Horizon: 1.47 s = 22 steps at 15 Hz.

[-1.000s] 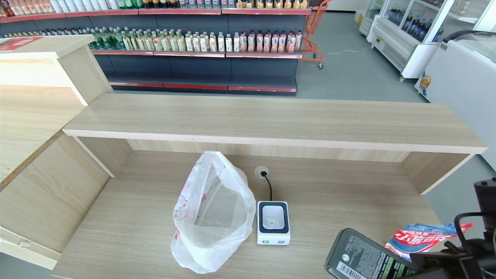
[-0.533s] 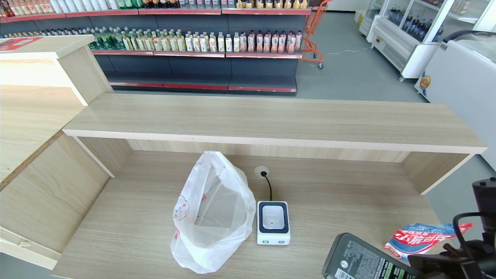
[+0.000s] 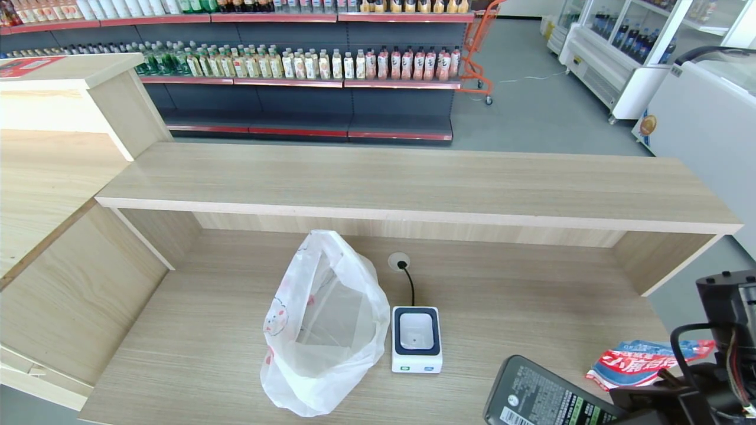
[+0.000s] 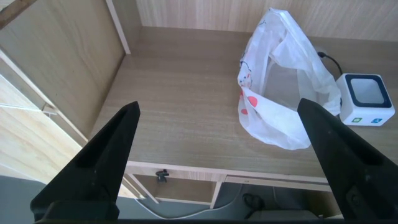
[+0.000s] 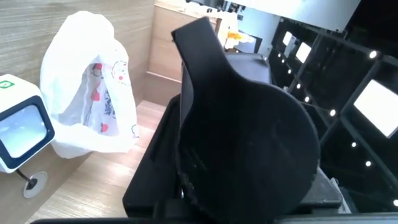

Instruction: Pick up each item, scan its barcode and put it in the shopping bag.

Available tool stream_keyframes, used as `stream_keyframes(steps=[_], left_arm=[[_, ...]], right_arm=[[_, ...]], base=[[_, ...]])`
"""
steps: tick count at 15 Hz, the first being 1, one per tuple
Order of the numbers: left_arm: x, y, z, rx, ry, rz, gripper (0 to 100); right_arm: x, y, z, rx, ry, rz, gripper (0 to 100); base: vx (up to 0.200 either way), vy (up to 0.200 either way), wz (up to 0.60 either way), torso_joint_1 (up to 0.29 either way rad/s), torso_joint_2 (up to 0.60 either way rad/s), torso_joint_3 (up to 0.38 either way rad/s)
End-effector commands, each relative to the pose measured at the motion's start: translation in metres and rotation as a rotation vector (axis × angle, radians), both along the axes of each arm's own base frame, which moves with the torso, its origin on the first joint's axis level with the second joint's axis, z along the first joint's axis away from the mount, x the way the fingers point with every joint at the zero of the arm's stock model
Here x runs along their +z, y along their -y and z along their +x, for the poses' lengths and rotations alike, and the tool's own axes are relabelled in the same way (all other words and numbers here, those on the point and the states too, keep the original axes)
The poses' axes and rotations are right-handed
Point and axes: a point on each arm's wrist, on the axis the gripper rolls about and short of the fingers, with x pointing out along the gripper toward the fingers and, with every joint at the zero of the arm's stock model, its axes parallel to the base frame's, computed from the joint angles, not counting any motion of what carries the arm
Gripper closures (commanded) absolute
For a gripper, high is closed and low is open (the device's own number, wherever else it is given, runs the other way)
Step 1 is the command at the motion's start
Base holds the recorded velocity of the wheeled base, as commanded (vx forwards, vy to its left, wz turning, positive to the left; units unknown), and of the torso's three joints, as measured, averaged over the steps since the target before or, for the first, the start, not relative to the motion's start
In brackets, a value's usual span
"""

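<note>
A flat black package point(image 3: 534, 396) with a label and barcode hangs over the counter's front right, my right gripper point(image 3: 623, 407) shut on its near end. In the right wrist view the black package point(image 5: 242, 137) hides the fingers. A white shopping bag point(image 3: 322, 324) stands open mid-counter, with the white barcode scanner point(image 3: 416, 339) right beside it. A red and blue snack bag point(image 3: 644, 360) lies flat at the counter's right edge. My left gripper point(image 4: 217, 109) hangs open above the counter's near left, holding nothing, with the shopping bag point(image 4: 280, 81) and scanner point(image 4: 367, 96) beyond it.
A raised wooden ledge point(image 3: 413, 189) runs along the back of the counter, and side panels point(image 3: 77, 295) close in the left. The scanner's cable point(image 3: 409, 284) runs to a grommet behind it. Bare counter point(image 3: 531, 295) lies between scanner and snack bag.
My right arm has carried the black package slightly left and lower, towards the scanner. Bag, scanner and snack bag have stayed put.
</note>
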Motion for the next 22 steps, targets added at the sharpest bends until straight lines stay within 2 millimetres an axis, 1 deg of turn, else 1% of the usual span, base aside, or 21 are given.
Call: stream_keyframes(steps=[1, 3, 6, 7, 8, 9, 10, 11, 12, 14, 16, 18, 19, 20, 21, 22], left_arm=[[0.000, 0.000, 0.000, 0.000, 0.001, 0.000, 0], [0.000, 0.000, 0.000, 0.000, 0.001, 0.000, 0], [0.000, 0.000, 0.000, 0.000, 0.001, 0.000, 0], [0.000, 0.000, 0.000, 0.000, 0.001, 0.000, 0], [0.000, 0.000, 0.000, 0.000, 0.001, 0.000, 0], [0.000, 0.000, 0.000, 0.000, 0.001, 0.000, 0], [0.000, 0.000, 0.000, 0.000, 0.001, 0.000, 0], [0.000, 0.000, 0.000, 0.000, 0.001, 0.000, 0], [0.000, 0.000, 0.000, 0.000, 0.001, 0.000, 0], [0.000, 0.000, 0.000, 0.000, 0.001, 0.000, 0], [0.000, 0.000, 0.000, 0.000, 0.001, 0.000, 0], [0.000, 0.000, 0.000, 0.000, 0.001, 0.000, 0], [0.000, 0.000, 0.000, 0.000, 0.001, 0.000, 0], [0.000, 0.000, 0.000, 0.000, 0.001, 0.000, 0], [0.000, 0.000, 0.000, 0.000, 0.001, 0.000, 0], [0.000, 0.000, 0.000, 0.000, 0.001, 0.000, 0]], right_arm=[[-0.004, -0.001, 0.004, 0.020, 0.056, -0.007, 100], [-0.002, -0.001, 0.002, 0.022, 0.065, -0.003, 100], [-0.005, -0.002, -0.002, 0.038, 0.044, -0.008, 100], [-0.002, -0.002, -0.001, 0.035, 0.059, -0.005, 100], [0.009, 0.001, -0.002, -0.019, -0.041, 0.015, 100], [0.022, 0.012, -0.005, -0.130, -0.174, 0.045, 100], [0.032, 0.029, -0.010, -0.295, -0.320, 0.085, 100], [0.042, 0.045, -0.018, -0.477, -0.401, 0.135, 100], [0.046, 0.052, -0.020, -0.574, -0.453, 0.166, 100], [0.030, 0.057, -0.019, -0.646, -0.730, 0.190, 100], [0.024, 0.057, -0.022, -0.689, -0.986, 0.211, 100], [0.043, 0.057, -0.016, -0.768, -1.474, 0.362, 100], [0.054, 0.058, -0.011, -0.809, -1.747, 0.466, 100], [0.059, 0.059, -0.006, -0.878, -1.912, 0.565, 100], [0.062, 0.050, 0.012, -1.013, -2.187, 0.736, 100], [0.063, 0.040, 0.026, -1.023, -2.375, 0.796, 100]], base=[[0.000, 0.000, 0.00, 0.000, 0.00, 0.000], [0.000, 0.000, 0.00, 0.000, 0.00, 0.000], [0.000, 0.000, 0.00, 0.000, 0.00, 0.000], [0.000, 0.000, 0.00, 0.000, 0.00, 0.000], [0.000, 0.000, 0.00, 0.000, 0.00, 0.000], [0.000, 0.000, 0.00, 0.000, 0.00, 0.000], [0.000, 0.000, 0.00, 0.000, 0.00, 0.000], [0.000, 0.000, 0.00, 0.000, 0.00, 0.000], [0.000, 0.000, 0.00, 0.000, 0.00, 0.000], [0.000, 0.000, 0.00, 0.000, 0.00, 0.000], [0.000, 0.000, 0.00, 0.000, 0.00, 0.000], [0.000, 0.000, 0.00, 0.000, 0.00, 0.000], [0.000, 0.000, 0.00, 0.000, 0.00, 0.000], [0.000, 0.000, 0.00, 0.000, 0.00, 0.000], [0.000, 0.000, 0.00, 0.000, 0.00, 0.000], [0.000, 0.000, 0.00, 0.000, 0.00, 0.000]])
